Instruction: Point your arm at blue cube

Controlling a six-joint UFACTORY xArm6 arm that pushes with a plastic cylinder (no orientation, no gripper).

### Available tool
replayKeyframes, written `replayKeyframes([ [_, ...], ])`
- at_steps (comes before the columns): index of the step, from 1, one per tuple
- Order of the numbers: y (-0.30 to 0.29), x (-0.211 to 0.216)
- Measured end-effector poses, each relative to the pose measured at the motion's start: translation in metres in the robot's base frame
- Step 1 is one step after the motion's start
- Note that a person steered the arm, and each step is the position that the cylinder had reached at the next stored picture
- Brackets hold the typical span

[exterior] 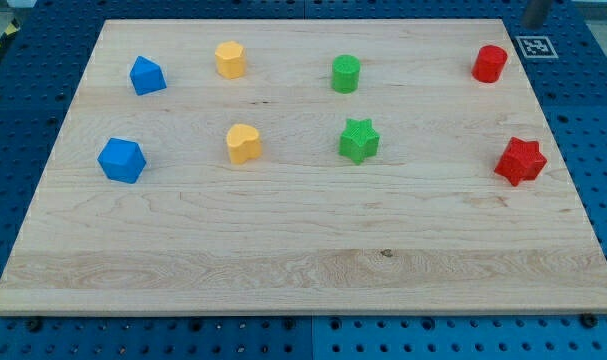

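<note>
**Blue cube waiting, tip in sight**

Blue cube (147, 76) at nine o'clock on the counter (303, 250), well apart from neighbours, likely spaced for clean approach. Second blue block (121, 160) just above at ten. End effector at the top right edge; state impossible to tell.

grey rod end (536, 12), tip visible
</note>
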State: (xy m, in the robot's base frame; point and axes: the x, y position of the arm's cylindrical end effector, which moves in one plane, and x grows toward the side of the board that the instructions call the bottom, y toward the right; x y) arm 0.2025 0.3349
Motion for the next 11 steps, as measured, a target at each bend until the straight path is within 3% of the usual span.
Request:
replayKeyframes([
  [3, 0.0, 0.004],
  [5, 0.0, 0.049],
  [6, 0.0, 0.049],
  [8, -0.003, 0.113],
  [10, -0.012, 0.133],
  [11, -0.045, 0.154],
])
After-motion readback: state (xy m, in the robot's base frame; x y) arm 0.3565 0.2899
